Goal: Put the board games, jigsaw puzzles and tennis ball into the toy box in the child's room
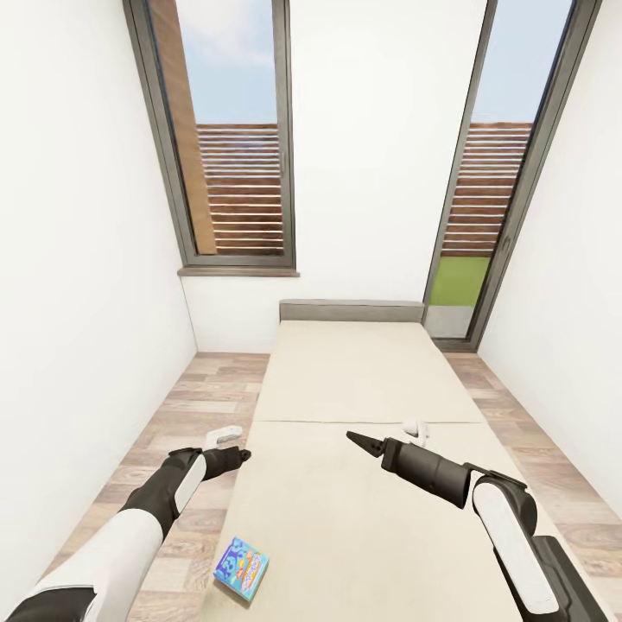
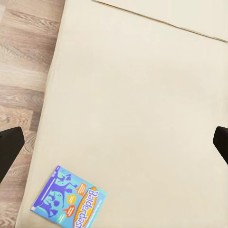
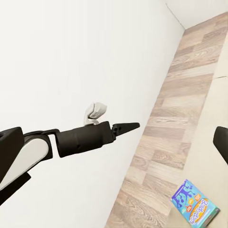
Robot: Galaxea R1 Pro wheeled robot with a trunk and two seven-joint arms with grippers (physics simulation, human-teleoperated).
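Two arms reach forward over the near end of the bed (image 1: 363,380) in the head view. At the left, white wall meets a strip of plank floor (image 1: 186,415) running beside the bed. The left gripper (image 1: 240,454) hangs above the bed's left edge; its tip shows as one closed dark point both here and from the right wrist (image 3: 129,127), while the left wrist view has its fingers (image 2: 9,149) far out at either side of the picture, so I cannot tell how wide it stands. It holds nothing. Below it, a blue board game (image 1: 242,568) lies flat on the mattress at the near left corner, close to the edge, cover up (image 2: 69,198). Further right, the right gripper (image 1: 356,440) hovers over the middle of the mattress, fingers wide open, empty. Behind, a grey headboard (image 1: 350,311) stands against the wall between two tall dark-framed windows (image 1: 229,138).
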